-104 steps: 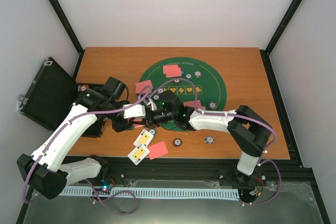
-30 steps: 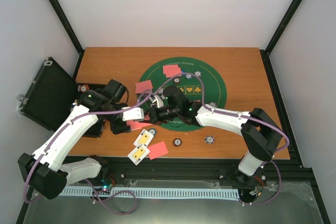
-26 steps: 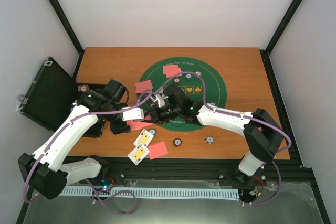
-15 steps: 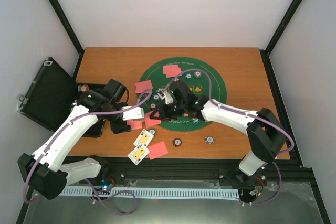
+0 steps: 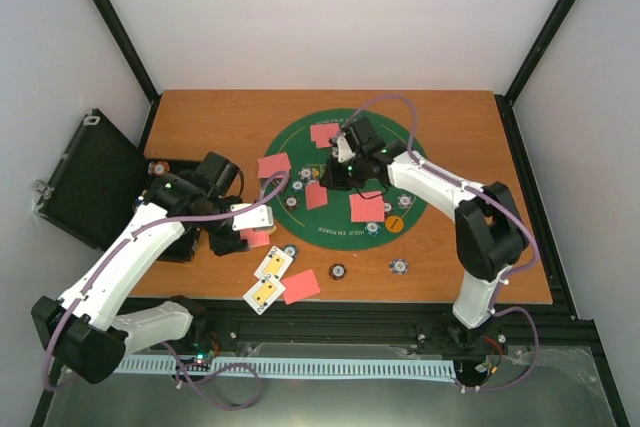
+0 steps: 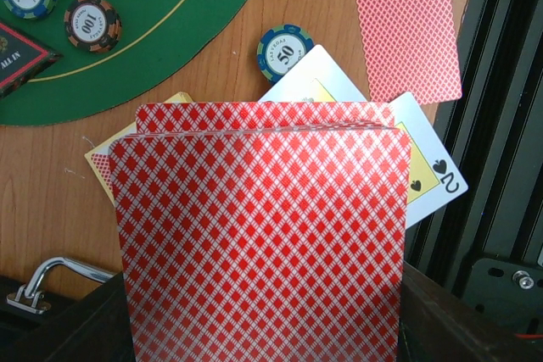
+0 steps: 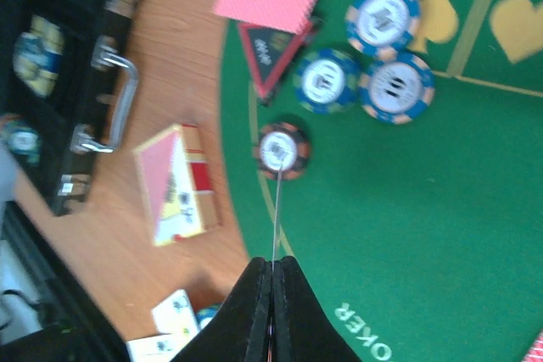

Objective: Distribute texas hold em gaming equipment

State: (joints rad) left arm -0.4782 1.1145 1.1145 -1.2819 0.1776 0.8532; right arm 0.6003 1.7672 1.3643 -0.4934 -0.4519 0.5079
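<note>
Both pincers clamped on red-backed cards, one at each side of the layout.
The left gripper (image 5: 245,235) grasps a stack of red-backed cards (image 6: 263,235) over the near-left wooden table (image 5: 470,127), right of the black case (image 5: 90,177) and above two face-up cards (image 5: 268,277). The right gripper (image 7: 273,264) is pressed shut over the green mat (image 5: 295,147); the thin line between its tips appears to be a single card (image 5: 316,195) seen edge-on. A triangle marker (image 7: 273,48) and three blue chips (image 7: 325,80) lie at the mat's left edge.
</note>
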